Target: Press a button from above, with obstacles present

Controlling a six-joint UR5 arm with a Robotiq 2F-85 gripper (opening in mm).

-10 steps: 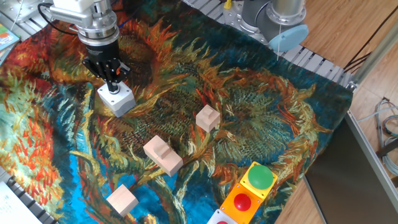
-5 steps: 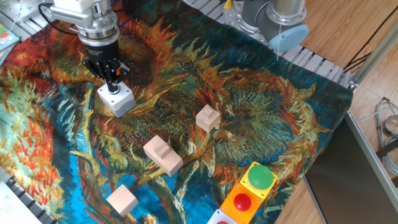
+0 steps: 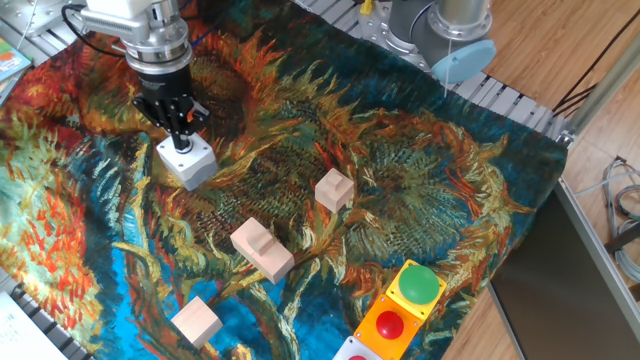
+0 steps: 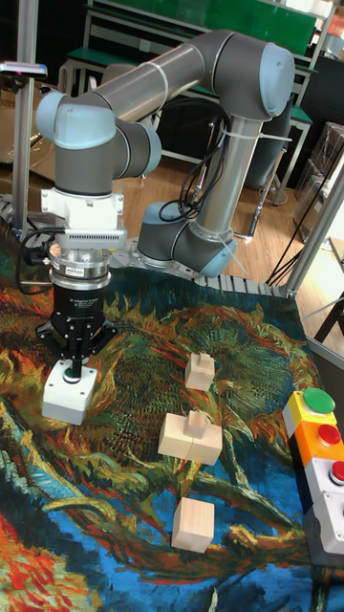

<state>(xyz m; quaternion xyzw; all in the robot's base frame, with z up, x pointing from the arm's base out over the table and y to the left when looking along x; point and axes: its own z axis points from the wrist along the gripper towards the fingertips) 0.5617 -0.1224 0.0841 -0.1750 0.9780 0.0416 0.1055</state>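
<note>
Fingers: the black fingers (image 3: 181, 133) of the two-finger gripper (image 4: 76, 367) come together to a single point aimed straight down; no gap shows between the tips in either view, and they hold nothing.
Contact: the tips sit on the top of the light grey cube-like box (image 3: 188, 163), right where its small button (image 4: 75, 373) is; the button itself is mostly hidden under the tips, so its colour cannot be told.
Arm pose: the grey UR5 arm (image 4: 182, 72) arches over from its base at the far edge of the tabletop, with the wrist (image 4: 84, 225) vertical and the gripper hanging straight down over the box.
Button box place: on the far-left part of the sunflower-painted cloth (image 3: 420, 190) that covers the tabletop, well apart from everything else.
Obstacles: three pale unpainted wooden blocks lie in a loose diagonal line towards the near edge, a small cube-shaped block (image 3: 334, 190) in the middle of the cloth, a larger block with a stepped top (image 3: 262, 249) nearer, and a plain block (image 3: 196, 321) nearest the front edge; none touches the gripper or the grey box.
Other buttons: a large green button on a yellow box (image 3: 419, 284) and a red button on an orange box (image 3: 389, 325) stand side by side at the near-right edge.
</note>
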